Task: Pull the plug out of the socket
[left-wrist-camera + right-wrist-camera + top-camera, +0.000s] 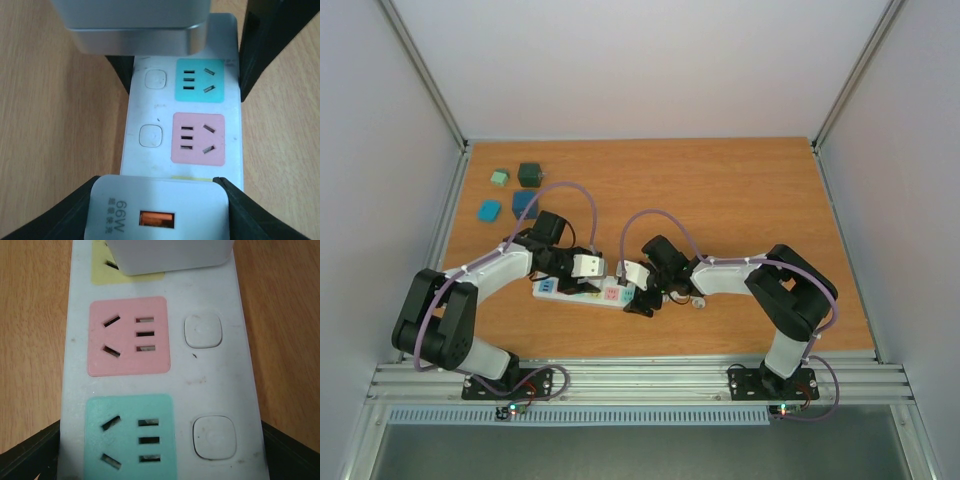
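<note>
Power strip: your landmark. The power strip (pixel 570 291) lies flat on the table between the two arms, its length running left to right.
Charger plug: the white charger plug (pixel 157 212), marked 66W, is seated in the strip's yellow panel (pixel 100 270), next to the free pink panel (pixel 128 336).
Left gripper: your left gripper (pixel 157 220) sits over the plug with a finger (pixel 60 220) against each side and no gap showing. Take it as holding the plug, though you cannot tell how firmly.
Why: gripped from above, the plug can be pulled straight up off the strip.
Right gripper: your right gripper (pixel 160 460) straddles the strip at its teal panel (pixel 128 435). Its jaws are spread wide, with a finger (pixel 25 460) at each long edge, apparently touching.
Why: it looks placed to pin the strip so it does not rise with the plug.
Surface: smooth wood-grain table (pixel 740 200). An unbraced strip would likely slide on it.
Room: plain white walls (pixel 640 60) stand beyond and beside the strip, and an aluminium rail (pixel 640 380) runs on its near side. Four small blocks (pixel 524 203) sit beyond its left end, well apart.
</note>
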### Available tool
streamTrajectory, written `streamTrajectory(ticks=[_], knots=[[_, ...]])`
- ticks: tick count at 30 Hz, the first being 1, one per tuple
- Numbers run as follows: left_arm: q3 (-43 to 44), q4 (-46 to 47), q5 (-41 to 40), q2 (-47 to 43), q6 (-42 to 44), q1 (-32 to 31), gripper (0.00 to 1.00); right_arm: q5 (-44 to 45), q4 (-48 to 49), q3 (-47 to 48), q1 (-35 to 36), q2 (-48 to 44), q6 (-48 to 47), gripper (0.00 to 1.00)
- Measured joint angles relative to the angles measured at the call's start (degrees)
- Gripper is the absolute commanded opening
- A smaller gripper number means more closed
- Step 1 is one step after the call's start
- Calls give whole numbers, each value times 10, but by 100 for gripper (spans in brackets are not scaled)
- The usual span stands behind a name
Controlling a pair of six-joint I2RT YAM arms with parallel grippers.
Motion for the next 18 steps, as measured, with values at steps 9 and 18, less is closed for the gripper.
streamTrajectory(ticks=[9, 18], knots=[[9, -9, 10, 8, -18, 1, 40, 2, 0, -3, 1, -3, -3, 36], [37, -52, 25, 19, -20, 4, 38, 4, -6, -3, 1, -4, -7, 30]])
